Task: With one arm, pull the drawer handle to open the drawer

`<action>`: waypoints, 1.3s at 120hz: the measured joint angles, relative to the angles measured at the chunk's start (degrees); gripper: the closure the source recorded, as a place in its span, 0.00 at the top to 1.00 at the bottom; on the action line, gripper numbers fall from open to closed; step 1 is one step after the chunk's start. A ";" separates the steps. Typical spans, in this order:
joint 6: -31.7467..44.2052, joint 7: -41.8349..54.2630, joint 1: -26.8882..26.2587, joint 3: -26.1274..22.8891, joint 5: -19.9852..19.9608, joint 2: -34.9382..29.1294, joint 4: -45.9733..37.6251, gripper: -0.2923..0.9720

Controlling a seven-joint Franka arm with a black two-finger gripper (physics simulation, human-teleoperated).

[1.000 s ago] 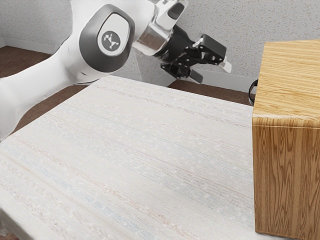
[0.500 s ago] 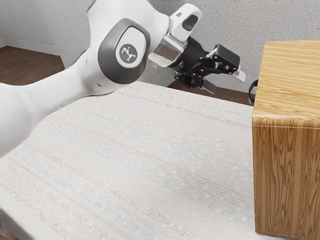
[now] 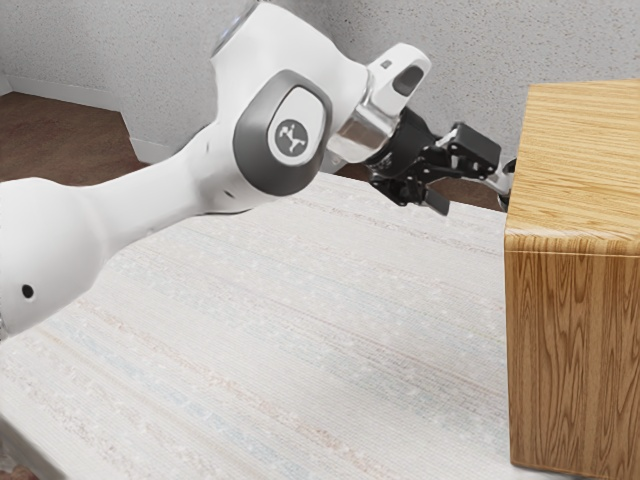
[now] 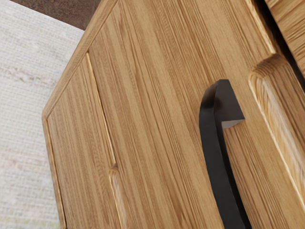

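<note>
The black two-finger gripper (image 3: 468, 190), fingers spread, is hovering just beside the curved black drawer handle (image 4: 217, 157) on the front of the oak-grained wooden cabinet (image 3: 575, 300); straddling the bar squarely before closing is looking advisable.

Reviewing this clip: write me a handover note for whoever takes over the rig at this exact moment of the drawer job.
End effector: open, holding nothing, in the air close to the front face of the wooden cabinet.
Black drawer handle: on the drawer front, right ahead of the hand in the wrist view, not gripped.
Done: the approach is nearly complete. The drawer front looks flush, so there has been no pull yet.
Left: set the fingers around the handle, close on it, then pull straight out over the table.
</note>
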 joint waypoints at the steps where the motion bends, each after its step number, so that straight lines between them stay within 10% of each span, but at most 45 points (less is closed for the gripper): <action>1: 0.02 -0.01 -0.01 0.00 0.00 0.06 -0.01 0.75; 156: -0.13 -0.17 3.31 9.96 -1.10 -14.73 -18.06 0.75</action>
